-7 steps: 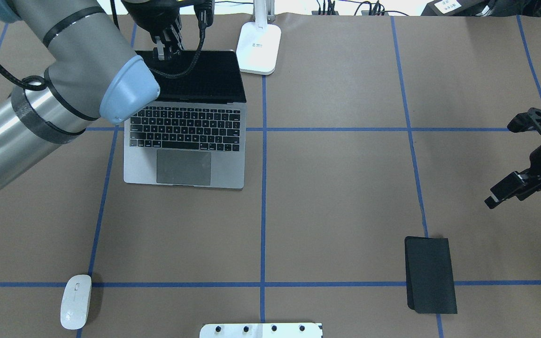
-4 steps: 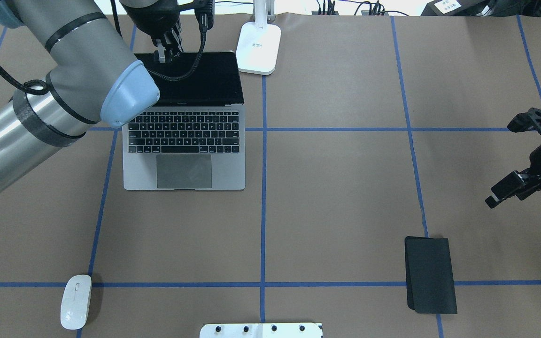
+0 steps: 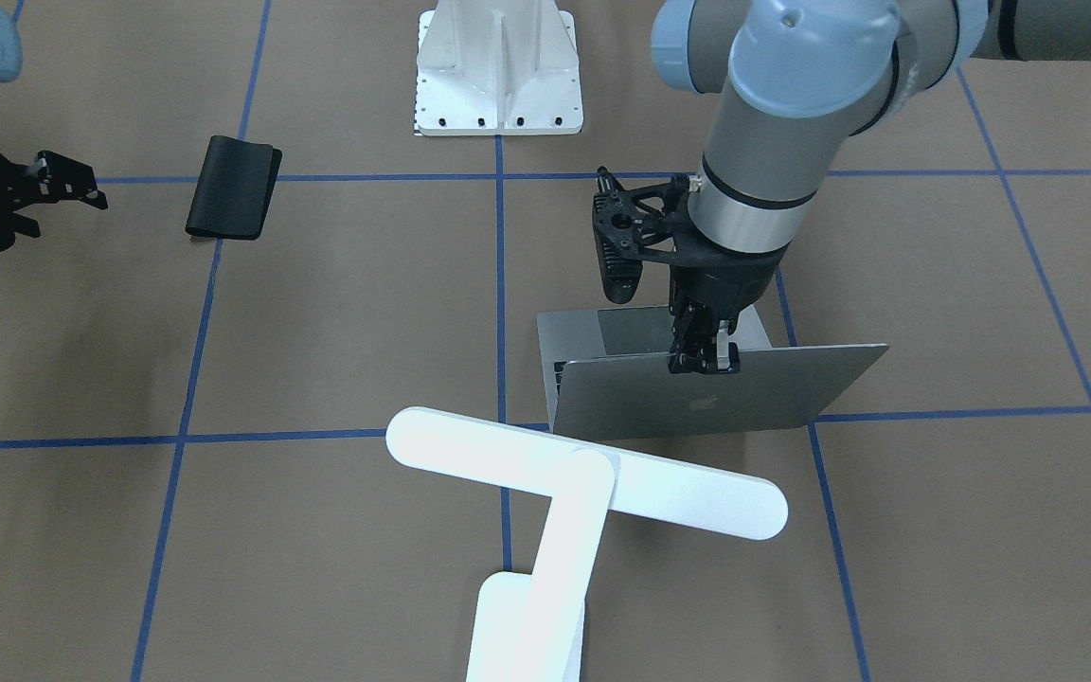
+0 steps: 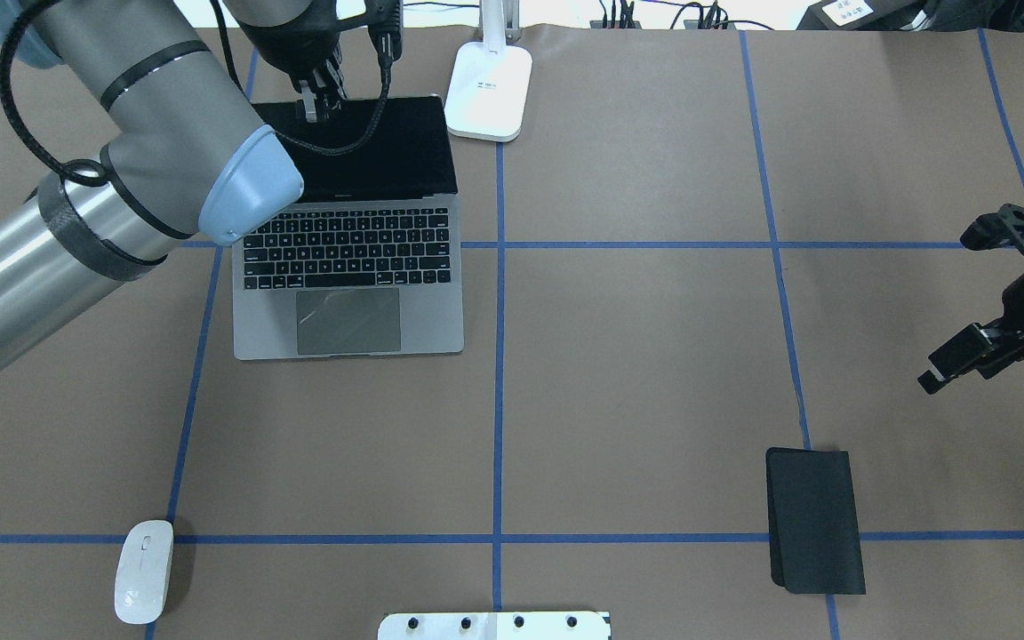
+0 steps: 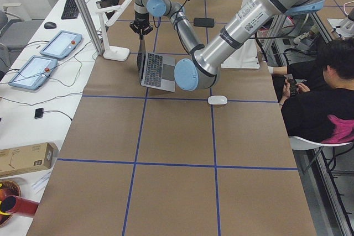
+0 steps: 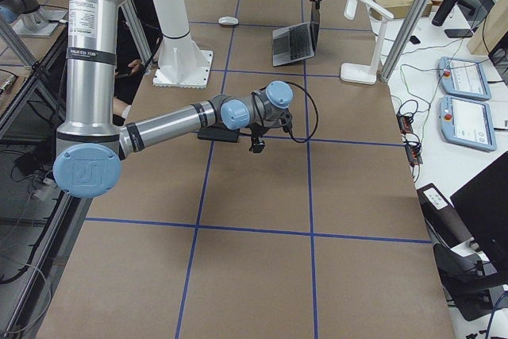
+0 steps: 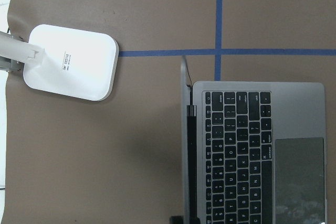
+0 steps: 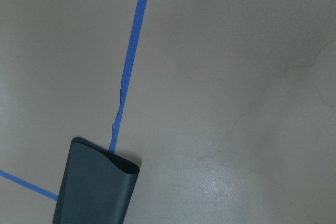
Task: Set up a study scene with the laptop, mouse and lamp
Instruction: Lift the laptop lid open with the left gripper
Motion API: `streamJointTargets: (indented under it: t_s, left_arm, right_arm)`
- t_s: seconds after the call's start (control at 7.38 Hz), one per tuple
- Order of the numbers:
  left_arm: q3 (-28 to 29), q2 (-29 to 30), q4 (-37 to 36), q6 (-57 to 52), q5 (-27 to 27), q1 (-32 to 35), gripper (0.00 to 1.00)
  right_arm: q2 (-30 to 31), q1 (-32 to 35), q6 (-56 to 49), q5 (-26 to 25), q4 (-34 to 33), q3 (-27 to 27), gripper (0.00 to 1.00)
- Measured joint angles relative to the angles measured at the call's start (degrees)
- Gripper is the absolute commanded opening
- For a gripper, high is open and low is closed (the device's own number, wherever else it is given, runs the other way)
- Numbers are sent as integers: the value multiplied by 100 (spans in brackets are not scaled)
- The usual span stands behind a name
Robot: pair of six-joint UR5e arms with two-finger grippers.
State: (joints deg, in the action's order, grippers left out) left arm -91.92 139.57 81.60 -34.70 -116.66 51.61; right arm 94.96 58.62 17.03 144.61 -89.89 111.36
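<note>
Laptop [image 4: 348,267] base rotated slightly, now square to the tape lines [image 4: 499,356], lid top edge pinched by left gripper [image 4: 316,105], lamp [image 4: 488,89] just beside, mouse [image 4: 144,571] well apart, right gripper [image 4: 948,369] fully open.

laptop [image 3: 773,388] lid: apple logo, no wording.
lamp [image 4: 487,89] base, 1 o'clock from laptop: small label, print unreadable.
keys [image 7: 236,156]: legends too small.

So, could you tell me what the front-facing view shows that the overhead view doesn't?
Only front-facing: the bar head of the lamp and the logo on the lid of the laptop. Only overhead: the mouse and the laptop's keyboard and screen. Both: the left gripper pinching the lid's top edge, and the folded black pad.
</note>
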Motion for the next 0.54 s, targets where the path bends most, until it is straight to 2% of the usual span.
streamJointTargets:
  t_s: [0.54]
  left_arm:
    - [259,-40,667,6,-5,-185,0]
  right_arm:
    - [-10,58,-16,-3,7,-128,100]
